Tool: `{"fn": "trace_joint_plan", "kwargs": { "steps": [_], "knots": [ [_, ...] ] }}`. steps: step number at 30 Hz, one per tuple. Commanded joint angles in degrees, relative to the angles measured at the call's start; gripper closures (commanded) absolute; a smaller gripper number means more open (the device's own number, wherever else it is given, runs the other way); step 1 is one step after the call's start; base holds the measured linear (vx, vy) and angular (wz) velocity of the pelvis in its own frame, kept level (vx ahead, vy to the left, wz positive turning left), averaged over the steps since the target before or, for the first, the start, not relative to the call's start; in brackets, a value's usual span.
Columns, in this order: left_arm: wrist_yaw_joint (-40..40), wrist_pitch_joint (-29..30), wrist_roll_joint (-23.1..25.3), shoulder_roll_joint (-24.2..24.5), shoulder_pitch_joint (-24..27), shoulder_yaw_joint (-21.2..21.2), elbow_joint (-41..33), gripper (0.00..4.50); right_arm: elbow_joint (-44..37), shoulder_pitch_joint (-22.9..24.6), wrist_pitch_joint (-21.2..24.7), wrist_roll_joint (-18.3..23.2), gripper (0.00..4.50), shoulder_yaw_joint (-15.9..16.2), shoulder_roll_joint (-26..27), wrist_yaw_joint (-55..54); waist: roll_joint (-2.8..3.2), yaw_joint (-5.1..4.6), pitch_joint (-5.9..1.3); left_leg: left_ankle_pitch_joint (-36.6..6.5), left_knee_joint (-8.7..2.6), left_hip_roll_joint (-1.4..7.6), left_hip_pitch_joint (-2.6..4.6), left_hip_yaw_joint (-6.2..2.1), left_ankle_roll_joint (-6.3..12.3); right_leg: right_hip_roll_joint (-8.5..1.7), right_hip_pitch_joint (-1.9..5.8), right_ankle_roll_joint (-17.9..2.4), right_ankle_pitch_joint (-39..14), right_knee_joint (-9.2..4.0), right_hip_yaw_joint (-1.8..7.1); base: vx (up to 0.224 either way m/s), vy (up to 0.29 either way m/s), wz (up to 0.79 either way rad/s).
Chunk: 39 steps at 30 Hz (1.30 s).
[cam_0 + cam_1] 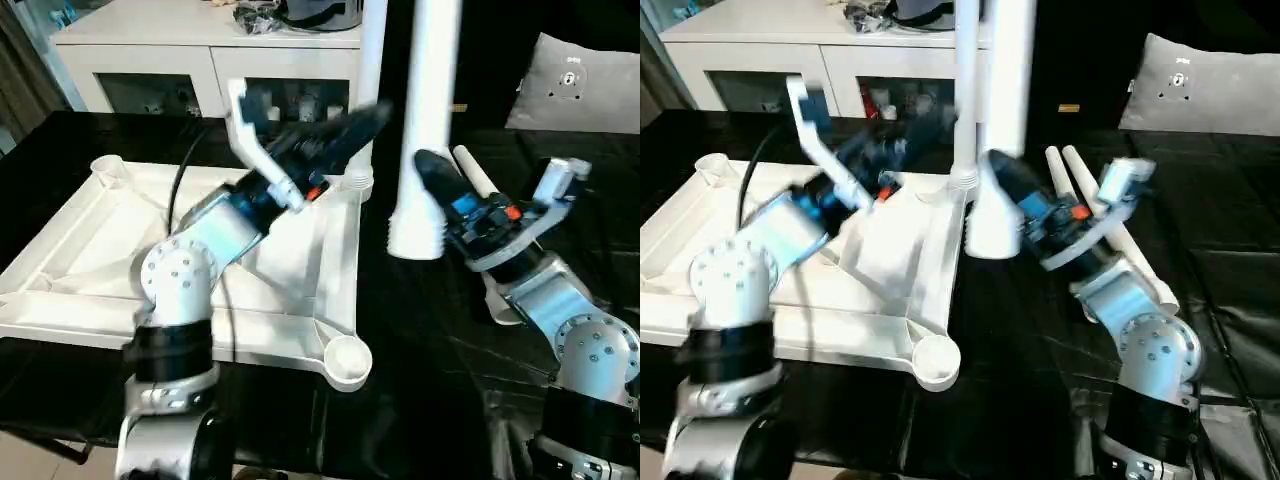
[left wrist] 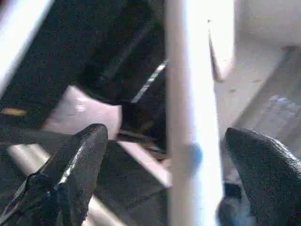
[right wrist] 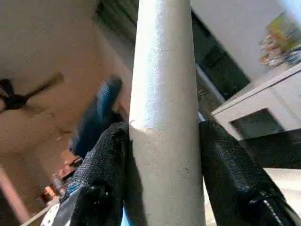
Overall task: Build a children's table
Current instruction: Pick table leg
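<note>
A: Where is the tabletop [image 1: 90, 260]?

B: Upside down on the black surface [image 1: 430, 340], on the robot's left. It is white moulded plastic, rectangular, with raised ribs running diagonally across the underside and a round socket at each corner; the near corner socket [image 1: 347, 360] is an open cup.

A: And the legs?

B: One slim white leg [image 1: 371, 70] stands upright in the far socket by the tabletop's right edge. A second, thicker leg [image 1: 428, 120] is held upright just to the right of it, its wide ribbed end hanging above the black surface, off the tabletop. Two more smooth tapered legs [image 1: 1080, 180] lie side by side on the black surface behind the right arm.

A: How are the arms placed?

B: The right gripper [image 3: 162, 155] pinches the thick leg, a black textured finger pressed to each side of the tube. The left gripper [image 2: 164, 160] reaches out over the tabletop toward the thick leg, its fingers spread wide either side of that tube, apart from it.

A: Anything beyond?

B: A white cabinet [image 1: 200, 60] at the back and a grey cushion [image 1: 580, 85] at the far right.
</note>
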Motion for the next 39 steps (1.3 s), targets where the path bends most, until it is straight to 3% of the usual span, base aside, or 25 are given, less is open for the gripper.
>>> {"fn": "trace_joint_plan", "kwargs": {
  "steps": [1,5,9,10,11,12,14,16,18,20,23,27,29,30,32,33,39],
  "knots": [
    [0.76,2.14,-2.66,-0.20,-0.72,0.87,-0.23,0.00,-2.43,0.36,0.65,1.01,2.63,1.04,-0.53,1.10,-0.98,0.33,-3.74,-3.05,-3.91,2.38,0.29,-0.53,1.08,-3.79,3.14,-10.85,-6.22,-4.98,1.84,0.000,0.000,0.00],
    [1.66,3.02,-3.72,-0.22,-1.06,0.62,-0.23,0.00,-2.69,1.01,-0.29,-0.54,2.63,3.34,-1.85,1.88,-1.04,0.42,-3.77,-2.27,-3.98,2.44,0.22,-0.58,1.31,-3.79,3.21,-10.19,-5.42,-5.08,1.78,0.000,0.000,0.00],
    [1.50,0.85,1.64,1.39,-0.44,-3.08,-0.37,0.00,-3.04,1.95,-5.10,-9.26,2.63,9.42,-3.36,0.32,-0.94,0.34,-3.81,-2.06,-4.18,2.63,0.26,-0.74,0.52,-3.77,3.10,-8.48,-5.67,-5.17,1.76,0.000,0.000,0.00],
    [1.54,-3.83,7.68,2.29,0.27,-5.99,0.03,0.00,-2.09,2.26,-11.29,-17.45,2.63,13.99,-3.51,-1.26,-0.46,0.45,-3.86,-2.45,-4.25,2.79,0.37,-0.84,0.27,-3.90,2.93,-8.18,-6.15,-5.27,1.69,0.000,0.000,0.00],
    [1.51,-6.08,9.82,2.54,0.61,-7.10,0.12,0.00,-1.33,2.39,-15.58,-22.71,2.63,16.66,-3.87,-2.56,-0.70,0.19,-3.83,-2.72,-4.35,2.88,0.36,-0.80,-0.23,-3.87,2.96,-7.51,-6.10,-5.34,1.73,0.000,0.000,0.00],
    [1.51,-6.08,9.82,2.54,0.61,-7.10,0.12,0.00,-1.33,2.39,-15.58,-22.71,2.63,16.66,-3.87,-2.56,-0.70,0.19,-3.83,-2.72,-4.35,2.88,0.36,-0.80,-0.23,-3.87,2.96,-7.51,-6.10,-5.34,1.73,0.000,0.000,0.00],
    [2.23,-9.33,13.20,2.84,1.22,-9.07,0.18,0.00,-0.31,2.67,-20.97,-27.84,2.63,19.25,-3.22,-4.20,-0.68,0.24,-3.97,-2.10,-4.30,2.90,0.41,-0.82,-0.83,-4.02,2.99,-7.66,-3.73,-5.13,1.76,0.000,0.000,0.00],
    [3.52,-14.38,18.96,3.48,2.42,-12.87,0.45,0.37,1.37,3.21,-28.73,-33.50,2.63,22.15,-1.95,-6.08,-0.18,-0.03,-4.13,-2.07,-4.22,2.86,0.32,-0.83,-0.53,-3.89,3.03,-8.47,0.47,-4.74,1.71,0.000,0.000,0.00],
    [4.70,-17.72,21.81,3.12,3.09,-14.00,0.88,0.37,2.65,3.71,-33.25,-37.70,2.64,24.55,-1.89,-7.54,-0.28,0.12,-4.20,-1.83,-4.11,2.97,0.37,-0.88,-0.33,-3.93,3.03,-8.61,1.83,-4.71,1.70,0.000,0.000,0.00],
    [5.49,-18.50,22.35,2.71,3.27,-13.91,1.03,0.37,3.02,3.94,-34.06,-38.17,2.64,24.90,-1.55,-7.80,-0.24,-0.05,-4.20,-1.94,-4.08,2.79,0.33,-0.76,-0.09,-3.83,3.28,-9.27,3.84,-4.46,1.74,0.000,0.000,0.00],
    [4.28,-25.25,27.74,3.61,4.37,-16.77,1.88,0.37,5.39,4.76,-39.49,-41.26,2.64,25.87,-0.42,-9.17,-0.34,-0.16,-4.21,-2.75,-4.09,2.90,0.28,-0.82,1.09,-3.90,3.31,-10.06,4.41,-4.43,1.75,0.000,0.000,0.00],
    [4.45,-27.14,28.54,2.75,5.44,-16.87,2.41,0.37,8.47,5.40,-45.39,-43.66,2.64,26.88,0.47,-9.24,-0.36,-0.40,-4.10,-4.01,-4.13,2.98,0.29,-0.68,1.53,-3.97,3.21,-11.10,3.59,-4.46,1.78,0.000,0.000,0.00],
    [4.03,-28.39,30.02,3.51,5.96,-18.11,2.60,0.51,9.13,5.44,-45.78,-43.48,2.64,26.81,0.69,-9.51,-0.49,-0.45,-4.09,-3.84,-4.19,3.02,0.26,-0.78,2.21,-3.91,3.30,-11.17,3.53,-4.37,1.79,0.000,0.000,0.00],
    [3.86,-29.39,30.94,3.62,6.51,-18.84,2.79,0.81,9.87,5.25,-46.77,-43.51,2.64,26.69,0.89,-9.75,-0.56,-0.58,-4.12,-3.88,-4.19,3.06,0.30,-0.77,2.49,-3.95,3.23,-11.30,3.32,-4.40,1.75,0.000,0.000,0.00],
    [3.79,-29.57,31.08,3.56,6.71,-18.99,2.79,0.78,10.11,5.11,-46.91,-43.54,2.64,26.70,0.92,-9.74,-0.48,-0.66,-4.09,-4.30,-4.19,3.10,0.33,-0.76,2.62,-3.98,3.23,-11.48,2.82,-4.42,1.77,0.000,0.000,0.00],
    [3.47,-30.30,31.46,3.49,7.05,-19.39,2.93,1.05,10.83,4.82,-47.56,-43.80,2.64,26.78,1.01,-9.52,-0.56,-0.76,-4.04,-4.76,-4.25,3.09,0.27,-0.76,2.77,-4.03,3.25,-11.70,2.09,-4.50,1.77,0.000,0.000,0.00],
    [3.09,-31.83,32.11,3.12,7.23,-19.48,3.72,1.50,13.09,3.95,-50.08,-44.29,2.64,27.12,1.08,-9.21,-0.66,-1.12,-3.99,-5.26,-4.24,3.05,0.28,-0.68,3.30,-4.02,3.13,-11.85,0.61,-4.67,1.80,0.000,0.000,0.00]
  ]
}}
